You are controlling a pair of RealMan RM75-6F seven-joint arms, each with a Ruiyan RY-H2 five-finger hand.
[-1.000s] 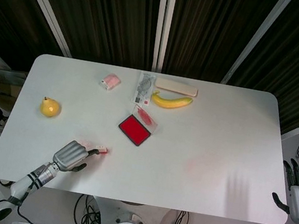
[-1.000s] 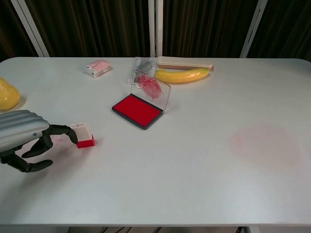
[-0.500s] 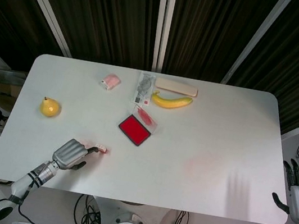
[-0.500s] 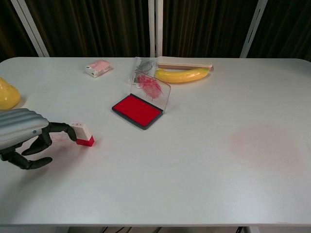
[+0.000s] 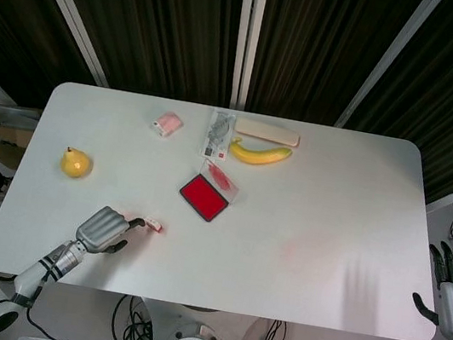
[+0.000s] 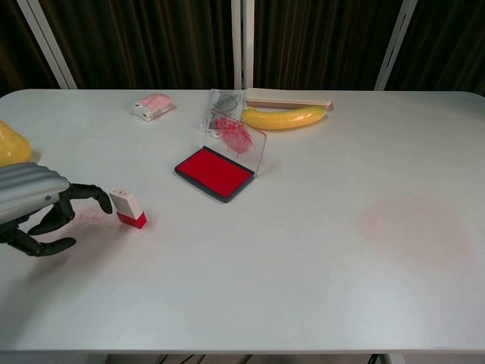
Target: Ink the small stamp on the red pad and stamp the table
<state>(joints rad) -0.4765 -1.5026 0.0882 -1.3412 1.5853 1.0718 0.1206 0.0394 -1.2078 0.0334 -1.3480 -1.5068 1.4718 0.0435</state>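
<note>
The small stamp [image 5: 154,226] [image 6: 127,208], white with a red base, stands tilted on the table left of the middle. My left hand [image 5: 103,229] [image 6: 34,205] lies just to its left, holding nothing; its fingertips [image 6: 104,200] are a small gap short of the stamp. Faint red marks [image 6: 92,218] show on the table beside the stamp. The red ink pad [image 5: 204,197] [image 6: 214,172] sits open at the centre with its clear lid [image 6: 236,136] raised. My right hand [image 5: 452,296] hangs off the table's right edge with fingers spread and holds nothing.
A banana [image 5: 259,153] [image 6: 284,117], a wooden block [image 5: 266,131] and a plastic bag [image 5: 220,130] lie at the back. A pink packet [image 5: 166,123] sits back left and a yellow pear [image 5: 76,163] at the left. A pink smear [image 6: 413,220] stains the right half.
My left hand has drawn back slightly to the left. The stamp stays on the table. The right hand has not moved.
</note>
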